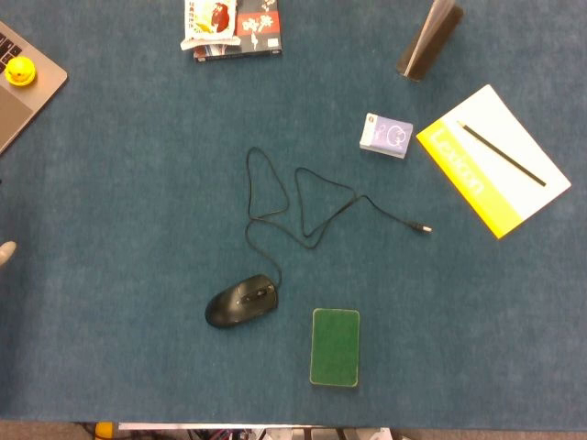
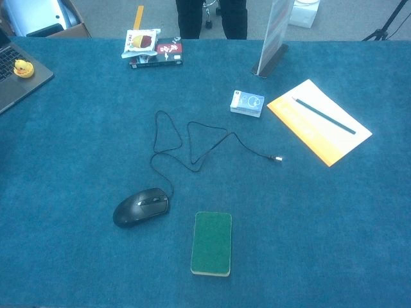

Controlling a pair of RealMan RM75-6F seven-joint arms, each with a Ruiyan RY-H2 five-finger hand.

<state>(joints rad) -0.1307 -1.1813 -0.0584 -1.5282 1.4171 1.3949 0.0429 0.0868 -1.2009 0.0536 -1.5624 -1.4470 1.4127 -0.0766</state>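
The wired mouse (image 1: 241, 302) sat near the front of the blue-covered table (image 1: 110, 348). Only the green scouring sponge (image 1: 335, 346) lay closer to you, just beside it on the right and not touching it. I'd judge the mouse light, rigid and smooth-shelled, so it could slide under a loose hold. You would have done best to cup it from above, with fingers on its two long sides. Its cable (image 1: 303, 197) ran back from the nose in slack loops to a free plug (image 1: 424, 228). It looked limp and likely to drag or snag, so the body was the better place to take hold. Behind the loops and to the right lay a small pale box (image 1: 386, 136), with a yellow-and-white notebook (image 1: 495, 160) beside it and a pencil (image 1: 503, 154) on top. At the far edge were a tilted card stand (image 2: 273, 35), a stack of printed packets (image 1: 234, 27), and a laptop (image 1: 18, 101) on the left with a yellow toy (image 1: 19, 71) on it. A pale tip (image 1: 5, 252) showed at the left border of the head view, well apart from the mouse. It may have been a finger of your left hand, but I could not tell whether that hand was spread or curled. Your right hand appeared in neither view.
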